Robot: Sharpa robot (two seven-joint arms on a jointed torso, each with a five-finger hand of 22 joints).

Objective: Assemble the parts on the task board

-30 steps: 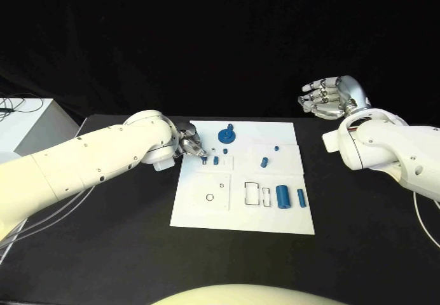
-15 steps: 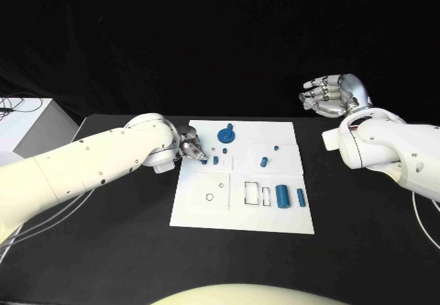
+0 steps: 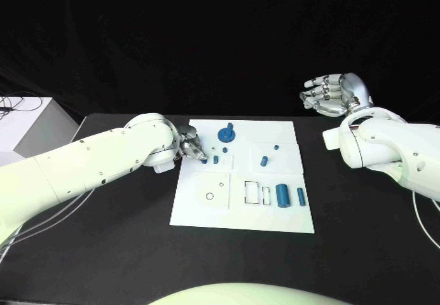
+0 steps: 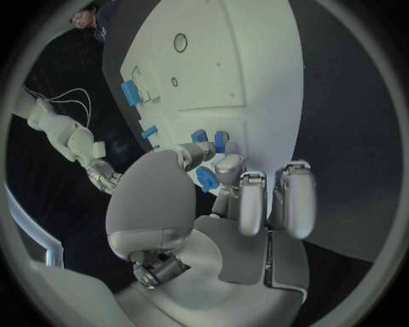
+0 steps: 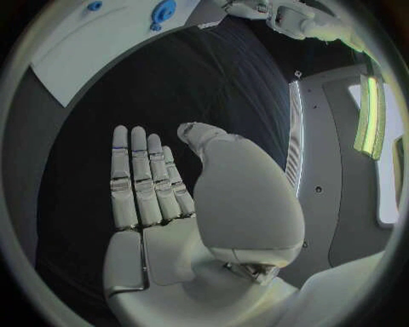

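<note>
The left hand [image 4: 217, 204] is reaching over the white task board [image 4: 255, 82], its fingertips [image 4: 225, 167] closing around a small blue peg [image 4: 207, 180]. Two more blue pegs [image 4: 210, 139] are standing just beyond the fingertips. A blue block [image 4: 129, 92] is sitting at the board's edge.

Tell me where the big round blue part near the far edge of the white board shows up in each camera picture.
Head view: round blue part on the task board, near its far edge, just right of the left hand.
Left wrist view: cannot tell it from the other blue parts near the fingers.
Right wrist view: round blue part at the circle's rim, on the board.
Shared landmark: the task board.
</note>
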